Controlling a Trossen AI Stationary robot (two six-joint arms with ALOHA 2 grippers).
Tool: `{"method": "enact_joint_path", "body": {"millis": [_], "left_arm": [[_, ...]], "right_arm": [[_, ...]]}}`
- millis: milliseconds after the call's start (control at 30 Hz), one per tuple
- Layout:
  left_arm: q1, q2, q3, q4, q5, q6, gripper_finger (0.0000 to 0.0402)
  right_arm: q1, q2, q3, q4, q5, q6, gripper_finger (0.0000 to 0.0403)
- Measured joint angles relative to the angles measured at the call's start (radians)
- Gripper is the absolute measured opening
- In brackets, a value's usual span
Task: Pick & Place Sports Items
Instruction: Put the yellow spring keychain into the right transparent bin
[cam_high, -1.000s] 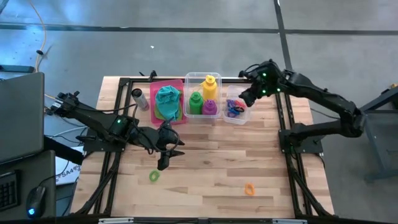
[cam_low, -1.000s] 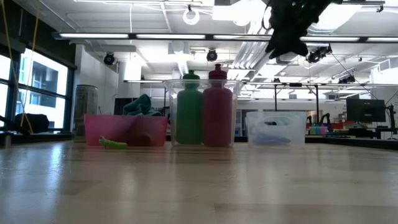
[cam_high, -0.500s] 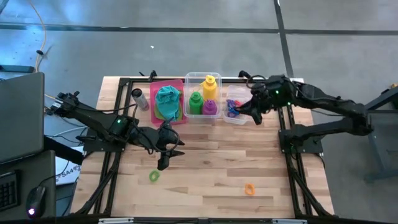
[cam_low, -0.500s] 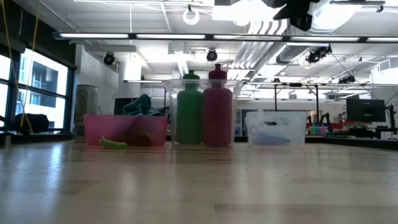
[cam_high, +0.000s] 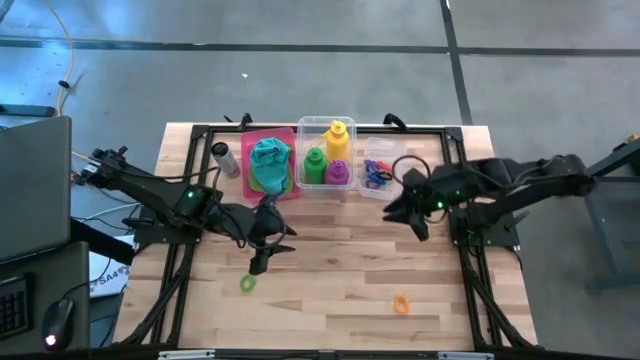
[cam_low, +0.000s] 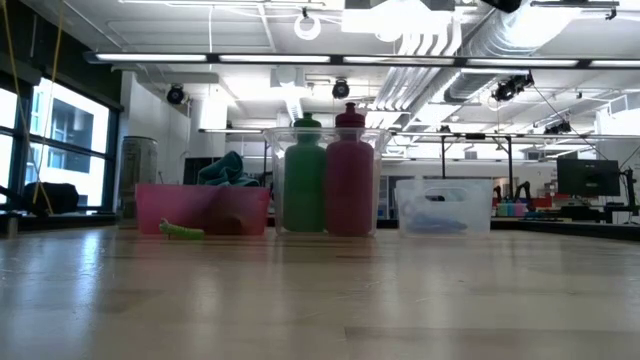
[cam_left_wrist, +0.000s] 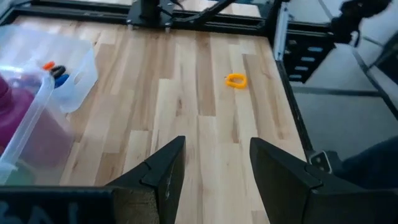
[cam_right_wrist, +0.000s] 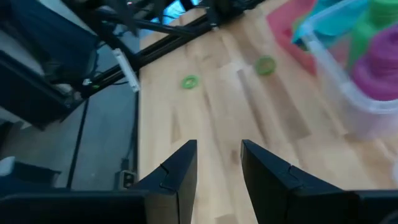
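Note:
My left gripper (cam_high: 258, 266) (cam_left_wrist: 217, 163) is open and empty above the table's middle left, just far of a green ring (cam_high: 247, 284). My right gripper (cam_high: 398, 212) (cam_right_wrist: 217, 167) is open and empty above the table, near of the small clear bin (cam_high: 378, 172) that holds several rings. An orange ring (cam_high: 401, 303) (cam_left_wrist: 235, 79) lies flat near the front edge. The green (cam_high: 315, 165), purple (cam_high: 337, 172) and yellow (cam_high: 337, 133) bottles stand in the middle clear bin. The teal cloth (cam_high: 268, 153) and lime cloth (cam_high: 262, 184) lie in the pink bin (cam_high: 286, 135). The right wrist view shows two green rings (cam_right_wrist: 189, 81) (cam_right_wrist: 265, 65).
A grey metal cylinder (cam_high: 222, 158) stands left of the pink bin. Black frame rails (cam_high: 458, 240) run along the table's sides. A laptop (cam_high: 35, 185) stands off the left edge. In the low view a green ring (cam_low: 182, 231) lies in front of the pink bin (cam_low: 200, 208).
My right gripper has drawn back from above the small clear bin toward the table's near edge, its arm folding in toward the right side. It has left the low view. The bins and rings have stayed where they were.

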Motion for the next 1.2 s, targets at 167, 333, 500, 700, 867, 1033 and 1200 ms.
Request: {"method": "enact_joint_path", "body": {"millis": [167,333,500,700,867,1033,1200], "left_arm": [[0.027,-0.018,0.0,0.001,0.072,0.017,0.0177],[0.103,-0.038,0.001,-0.004,0.192,0.025,0.0177],[0.178,-0.045,0.001,-0.051,0.217,0.055,0.0177],[0.241,-0.045,0.001,-0.093,0.219,0.073,0.0177],[0.267,-0.045,0.001,-0.093,0.18,0.078,0.0177],[0.28,-0.045,0.001,-0.089,0.177,0.08,0.0177],[0.28,-0.045,0.001,-0.084,0.177,0.079,0.0177]], "right_arm": [[0.138,0.001,0.0,0.008,0.088,0.103,0.0117],[0.274,0.025,0.0,0.013,0.2,0.162,0.0117],[0.379,0.063,0.0,0.017,0.236,0.185,0.0117],[0.46,0.103,0.0,0.015,0.156,0.133,0.0117],[0.49,0.118,0.0,-0.016,0.016,0.034,0.0117],[0.498,0.118,0.0,-0.099,-0.115,-0.07,0.0117],[0.498,0.118,0.0,-0.187,-0.173,-0.195,0.0117]]}}
